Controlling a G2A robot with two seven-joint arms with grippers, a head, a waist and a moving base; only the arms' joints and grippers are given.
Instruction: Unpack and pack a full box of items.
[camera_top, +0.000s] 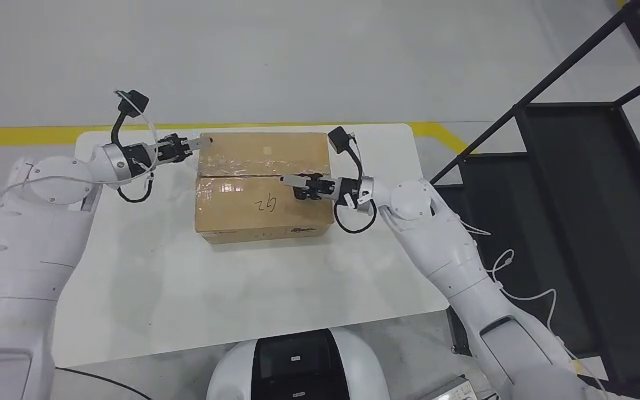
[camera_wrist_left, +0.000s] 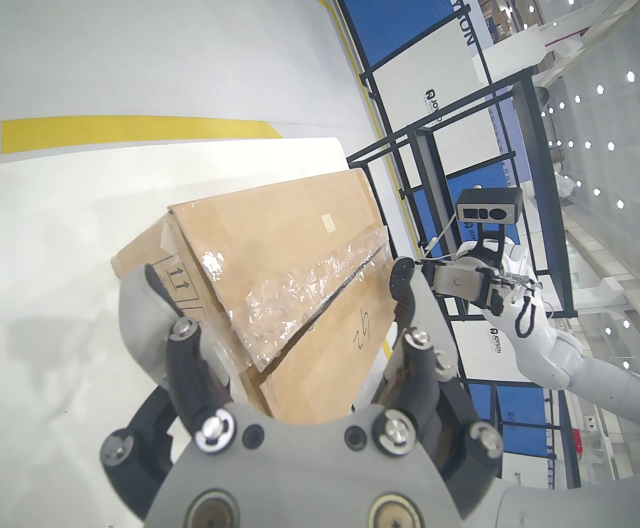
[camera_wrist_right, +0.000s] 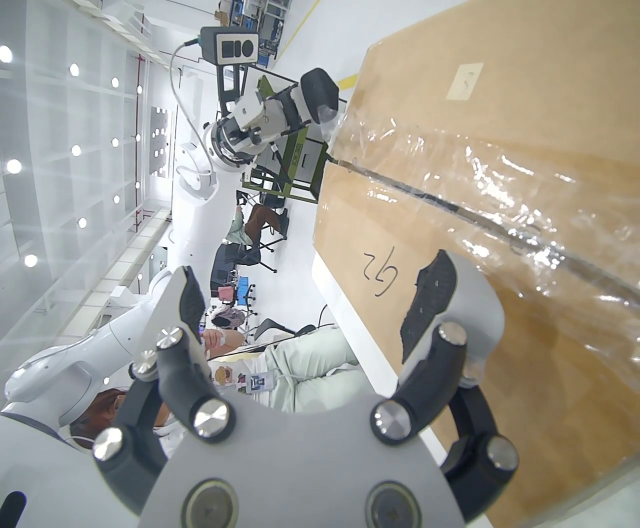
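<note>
A brown cardboard box (camera_top: 262, 185) stands closed in the middle of the white table, with crinkled clear tape (camera_wrist_left: 300, 285) along its centre seam and a handwritten mark on top. My left gripper (camera_top: 188, 147) is at the box's far left corner; in the left wrist view it (camera_wrist_left: 275, 295) stands open with the box's end between its fingers (camera_wrist_left: 402, 285). My right gripper (camera_top: 298, 184) hovers over the box top near the seam. It (camera_wrist_right: 310, 295) is open, with both fingers (camera_wrist_right: 435, 295) above the lid near the mark.
The white table (camera_top: 150, 270) has bare surface left of and in front of the box. A yellow floor line (camera_top: 50, 133) runs behind the table. A black metal stair frame (camera_top: 560, 150) stands close to the table's right side.
</note>
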